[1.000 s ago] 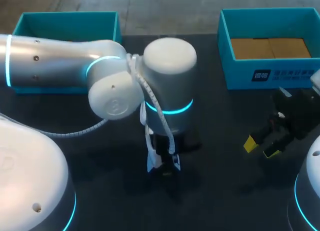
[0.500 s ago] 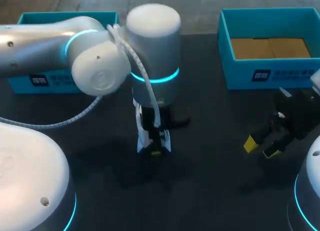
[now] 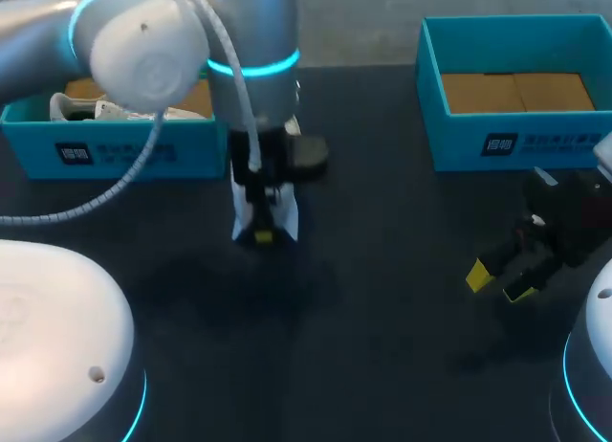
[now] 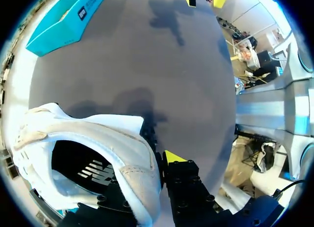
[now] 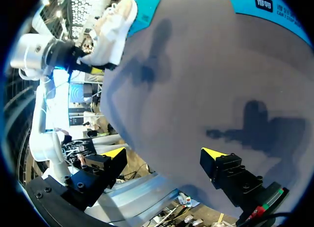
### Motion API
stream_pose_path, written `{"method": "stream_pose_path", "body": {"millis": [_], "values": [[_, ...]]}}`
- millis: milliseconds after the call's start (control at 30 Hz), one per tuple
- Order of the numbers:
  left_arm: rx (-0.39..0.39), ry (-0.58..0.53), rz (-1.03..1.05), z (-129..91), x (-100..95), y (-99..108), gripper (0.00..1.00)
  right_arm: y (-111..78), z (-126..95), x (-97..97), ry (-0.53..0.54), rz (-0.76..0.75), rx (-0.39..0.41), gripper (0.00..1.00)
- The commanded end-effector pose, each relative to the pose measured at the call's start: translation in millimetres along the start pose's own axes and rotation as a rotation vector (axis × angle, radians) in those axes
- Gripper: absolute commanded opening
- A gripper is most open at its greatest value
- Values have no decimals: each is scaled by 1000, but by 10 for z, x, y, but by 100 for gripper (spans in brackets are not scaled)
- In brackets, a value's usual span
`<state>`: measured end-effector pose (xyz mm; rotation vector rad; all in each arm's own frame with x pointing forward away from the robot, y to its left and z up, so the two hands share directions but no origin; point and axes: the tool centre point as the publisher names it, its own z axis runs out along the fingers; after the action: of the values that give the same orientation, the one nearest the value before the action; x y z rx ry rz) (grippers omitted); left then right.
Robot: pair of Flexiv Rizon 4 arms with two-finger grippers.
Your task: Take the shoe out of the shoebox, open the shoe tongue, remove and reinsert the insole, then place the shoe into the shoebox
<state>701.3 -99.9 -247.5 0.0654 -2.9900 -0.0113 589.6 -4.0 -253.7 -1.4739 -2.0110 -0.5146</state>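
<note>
My left gripper [image 3: 263, 233] hangs over the dark table just in front of the left shoebox [image 3: 115, 150], shut on a white shoe [image 3: 287, 217] that dangles from it. In the left wrist view the shoe [image 4: 93, 133] fills the space beside my gripper [image 4: 153, 162]. One yellow-tipped finger lies outside the shoe's collar and the other is hidden inside, on the dark insole [image 4: 83, 165]. My right gripper [image 3: 497, 277] stands open well above the table at the right, nothing between its fingers. From the right wrist view, this gripper [image 5: 164, 153] faces the shoe [image 5: 115, 25] far ahead.
A second teal shoebox [image 3: 516, 141] with a brown cardboard floor stands at the back right, also seen in the left wrist view [image 4: 64, 18]. Something white [image 3: 76, 105] lies inside the left shoebox. The dark table [image 3: 382, 346] spreads between both arms.
My left arm has carried the shoe away from the table's middle, toward the back left and the left shoebox. The right arm has stayed where it was.
</note>
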Motion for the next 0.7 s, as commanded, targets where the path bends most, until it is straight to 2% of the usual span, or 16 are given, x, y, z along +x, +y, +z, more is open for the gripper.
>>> {"method": "stream_pose_path", "body": {"millis": [33,300,400,500,700], "values": [[-7,-8,-3,-392,-151,129,0,-9,6,5,-3,2,-1,100],[-27,-2,-6,-717,-528,300,0,-9,6,5,-3,2,-1,100],[-13,25,-9,-873,-775,465,0,-9,6,5,-3,2,-1,100],[-28,24,-11,-966,-937,593,0,-9,6,5,-3,2,-1,100],[-28,24,-11,-966,-937,593,0,-9,6,5,-3,2,-1,100]]}}
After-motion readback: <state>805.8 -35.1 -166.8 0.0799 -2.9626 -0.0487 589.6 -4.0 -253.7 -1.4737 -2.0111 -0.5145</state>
